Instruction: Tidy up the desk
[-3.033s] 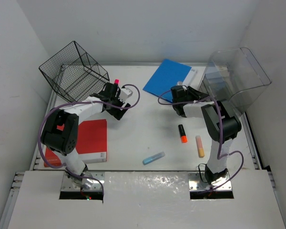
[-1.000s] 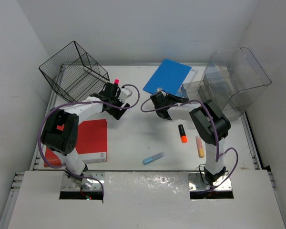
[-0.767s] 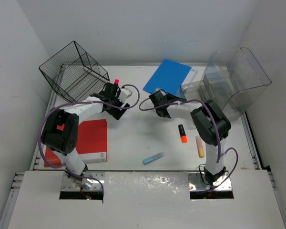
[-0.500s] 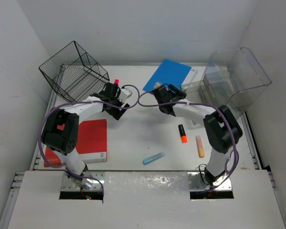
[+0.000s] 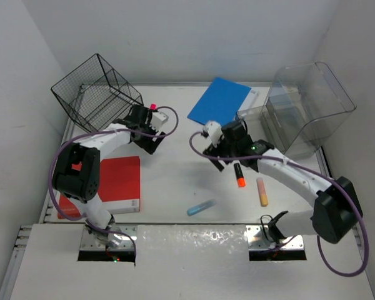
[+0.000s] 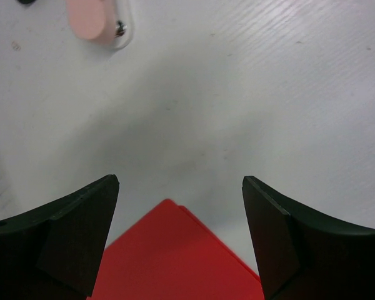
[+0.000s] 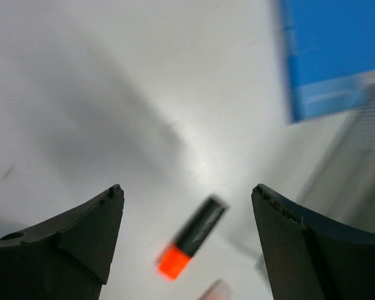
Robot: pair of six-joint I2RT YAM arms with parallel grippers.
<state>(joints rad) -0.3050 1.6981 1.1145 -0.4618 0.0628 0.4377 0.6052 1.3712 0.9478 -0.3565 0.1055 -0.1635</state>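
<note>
The desk [image 5: 181,169] is a white tabletop with grey rails. My left gripper [image 5: 149,139] is open and empty above it, next to the wire basket; in the left wrist view [image 6: 180,181] a corner of the red notebook [image 6: 175,256] lies below the open jaws. My right gripper [image 5: 228,153] is open and empty, hovering above the orange-and-black highlighter [image 5: 239,175]. That highlighter appears blurred between the jaws [image 7: 187,187] in the right wrist view [image 7: 190,240].
A black wire basket [image 5: 97,94] stands back left and a clear plastic bin [image 5: 306,106] back right. A blue notebook [image 5: 220,100] lies at the back, a red notebook [image 5: 115,181] front left. A peach highlighter [image 5: 262,191] and a blue highlighter [image 5: 201,207] lie near the front.
My right arm has swung away from the blue notebook, toward the front left, and now hangs over the orange highlighter. My left gripper has shifted slightly toward the basket.
</note>
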